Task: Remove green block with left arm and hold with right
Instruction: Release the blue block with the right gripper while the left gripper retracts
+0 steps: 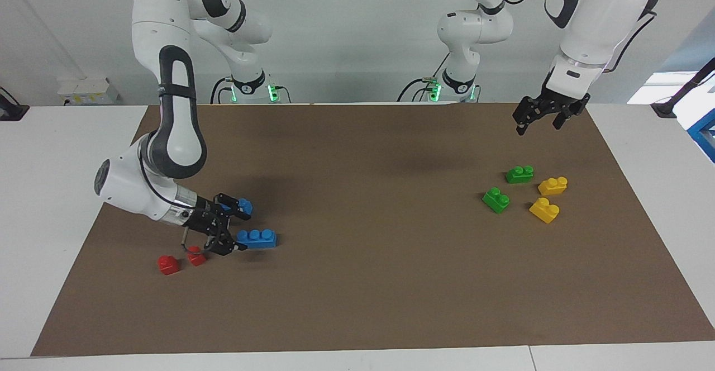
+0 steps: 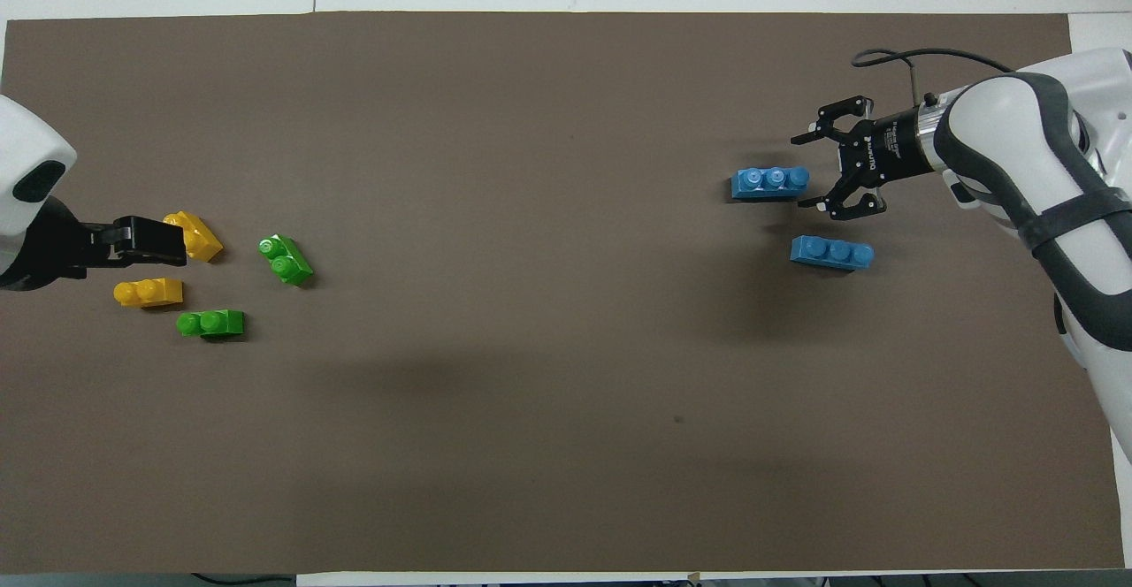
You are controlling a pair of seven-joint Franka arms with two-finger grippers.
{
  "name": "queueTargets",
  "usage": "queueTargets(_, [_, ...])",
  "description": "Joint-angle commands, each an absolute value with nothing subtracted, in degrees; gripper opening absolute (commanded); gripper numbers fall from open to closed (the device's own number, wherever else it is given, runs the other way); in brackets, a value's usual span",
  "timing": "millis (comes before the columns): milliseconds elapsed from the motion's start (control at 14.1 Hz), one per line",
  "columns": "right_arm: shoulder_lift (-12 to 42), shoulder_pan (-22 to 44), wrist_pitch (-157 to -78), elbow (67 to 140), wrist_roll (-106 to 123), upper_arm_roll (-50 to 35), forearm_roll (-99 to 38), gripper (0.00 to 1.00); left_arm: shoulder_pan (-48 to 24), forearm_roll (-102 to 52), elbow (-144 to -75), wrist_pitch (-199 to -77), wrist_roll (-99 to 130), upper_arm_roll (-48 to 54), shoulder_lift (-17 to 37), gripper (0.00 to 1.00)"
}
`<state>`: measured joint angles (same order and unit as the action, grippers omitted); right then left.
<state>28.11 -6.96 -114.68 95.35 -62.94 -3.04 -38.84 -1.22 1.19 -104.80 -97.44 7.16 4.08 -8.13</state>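
Nearest the robots, the left gripper (image 1: pixel 539 118) hangs high over the brown mat (image 1: pixel 368 281), jaws apart and empty. Under it at the left arm's end sit two small bright green two-stud plastic bricks: one green block (image 1: pixel 519 174) nearer the robots, the other green block (image 1: pixel 495 199) farther out, both loose on the mat beside two yellow two-stud bricks (image 1: pixel 552 185). Farther out at the other end, the right gripper (image 1: pixel 225 231) is low, jaws spread, holding nothing, just beside a blue three-stud brick (image 1: pixel 256 238), with small red bricks (image 1: pixel 168 264) close by. My read: no green block is grabbed yet, and the left has lifted up away from both. Tiny writing on the right gripper, can't read it.
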Motion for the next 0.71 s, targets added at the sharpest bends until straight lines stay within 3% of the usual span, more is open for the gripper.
queueTargets(0, [24.8, -9.1, -112.5, 96.3, -63.8, -3.5, -35.9, 0.94, -1.1, 0.9, -107.8, -96.1, 1.9, 3.6, -11.2, 1.0])
queueTargets(356, [19.0, -11.3, -110.0, 95.9, -58.9, -3.6, -30.1, 0.96, -1.2, 0.8, -109.3, -98.9, 1.7, 3.5, -11.6, 1.0])
queueTargets(640, [14.2, -11.5, -106.6, 95.6, -35.5, -3.7, -18.9, 0.96, -1.6, -0.1, -109.0, -96.6, 2.1, 3.4, -11.6, 1.0])
